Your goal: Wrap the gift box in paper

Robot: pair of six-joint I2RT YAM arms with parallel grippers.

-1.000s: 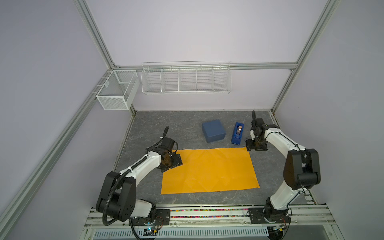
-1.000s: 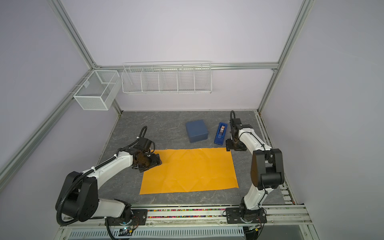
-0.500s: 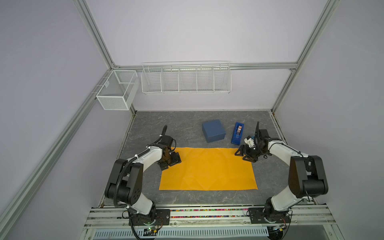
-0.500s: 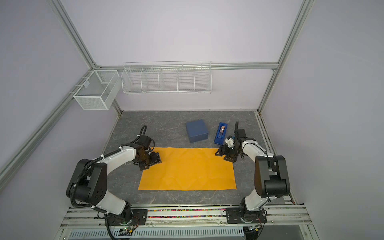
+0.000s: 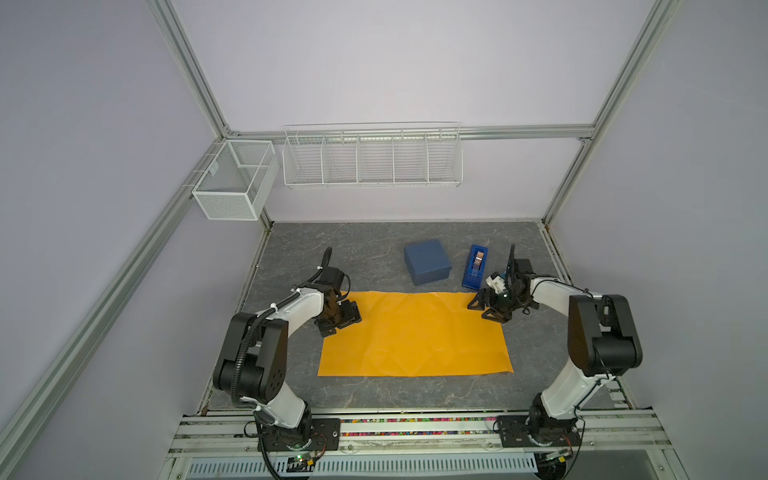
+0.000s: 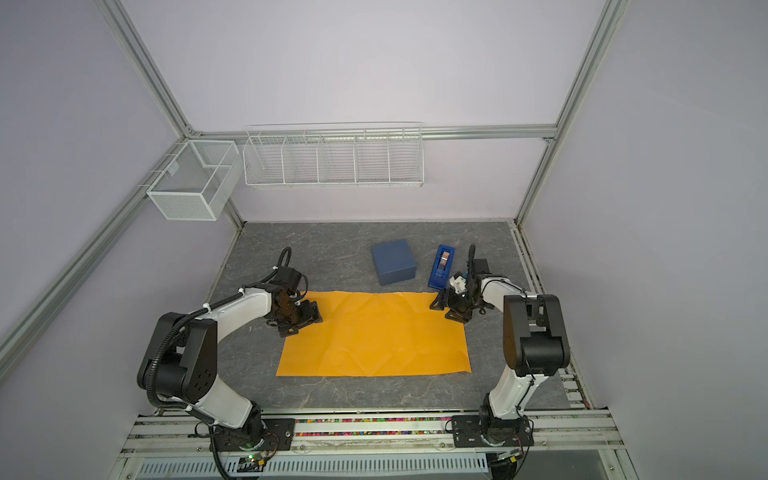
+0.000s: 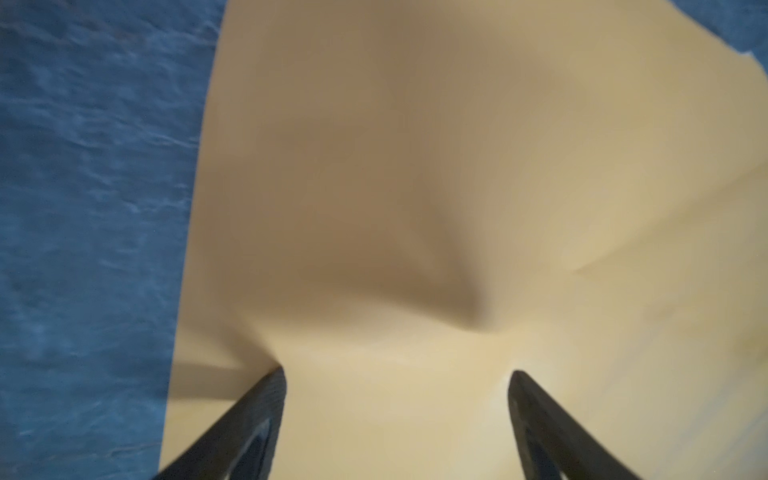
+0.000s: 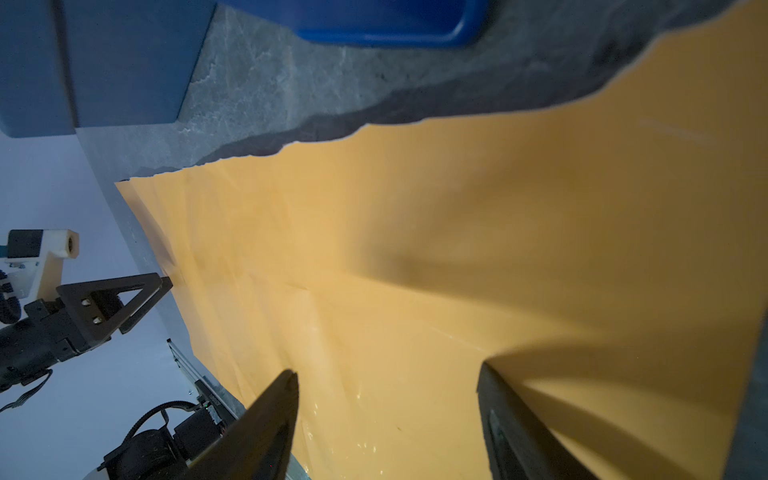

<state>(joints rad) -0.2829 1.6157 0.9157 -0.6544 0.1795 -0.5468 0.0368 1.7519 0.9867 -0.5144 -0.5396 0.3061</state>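
The orange paper lies flat on the grey table in both top views. The navy gift box stands just behind the paper's far edge, apart from both grippers. My left gripper is at the paper's far left corner, open, its fingertips down on the sheet, which humps up just ahead of them. My right gripper is at the far right corner, open, jaws straddling the paper's surface. The box's side shows in the right wrist view.
A narrow bright blue tape dispenser stands right of the box, close behind my right gripper. White wire baskets hang on the back wall and at the left corner. Metal rails run along the table's front.
My right gripper came from beside the tape dispenser down onto the paper's far right corner. The left arm's elbow swung in. The paper has turned squarer to the table's front.
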